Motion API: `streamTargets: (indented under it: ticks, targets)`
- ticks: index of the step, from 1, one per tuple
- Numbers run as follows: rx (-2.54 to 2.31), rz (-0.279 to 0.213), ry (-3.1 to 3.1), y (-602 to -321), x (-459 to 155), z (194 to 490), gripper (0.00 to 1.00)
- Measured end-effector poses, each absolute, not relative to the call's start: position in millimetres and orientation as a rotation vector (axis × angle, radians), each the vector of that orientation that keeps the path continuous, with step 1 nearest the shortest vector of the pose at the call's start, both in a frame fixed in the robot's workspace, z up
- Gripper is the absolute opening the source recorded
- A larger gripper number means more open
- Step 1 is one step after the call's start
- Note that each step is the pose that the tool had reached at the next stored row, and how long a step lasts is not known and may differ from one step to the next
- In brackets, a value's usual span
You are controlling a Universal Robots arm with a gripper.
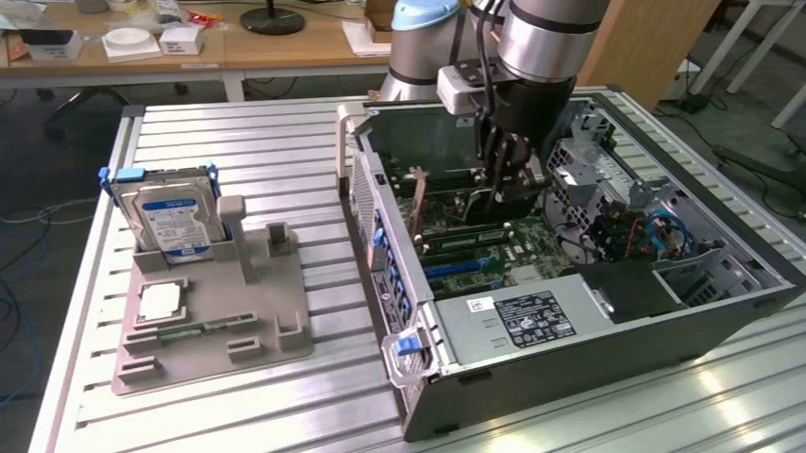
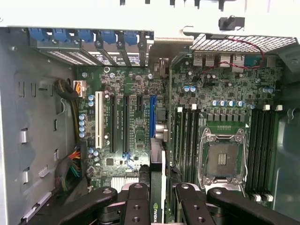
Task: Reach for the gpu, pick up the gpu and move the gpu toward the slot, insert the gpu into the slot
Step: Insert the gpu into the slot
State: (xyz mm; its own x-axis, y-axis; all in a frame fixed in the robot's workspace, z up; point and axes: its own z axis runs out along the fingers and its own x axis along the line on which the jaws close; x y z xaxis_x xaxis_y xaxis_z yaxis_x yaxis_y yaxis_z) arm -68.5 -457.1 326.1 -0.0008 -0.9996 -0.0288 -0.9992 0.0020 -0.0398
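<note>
The pincer, clamped on the gpu, holds the card edge-on inside the open case, above the motherboard. The card's lower edge hangs near the blue slot, roughly parallel to it; contact cannot be confirmed. Risks, as judged: a slight sideways offset would land the edge on the neighbouring black slots or on nearby components; any tilt in the grip could jam one end first; the metal bracket may catch the case's rear wall.
</note>
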Motion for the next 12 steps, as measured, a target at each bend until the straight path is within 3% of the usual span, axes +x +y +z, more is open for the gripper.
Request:
streamTargets:
  ticks: [12]
  targets:
    - [-2.182, -0.021, 2.184, -457.2, -70.2, 318.6, 0.26]
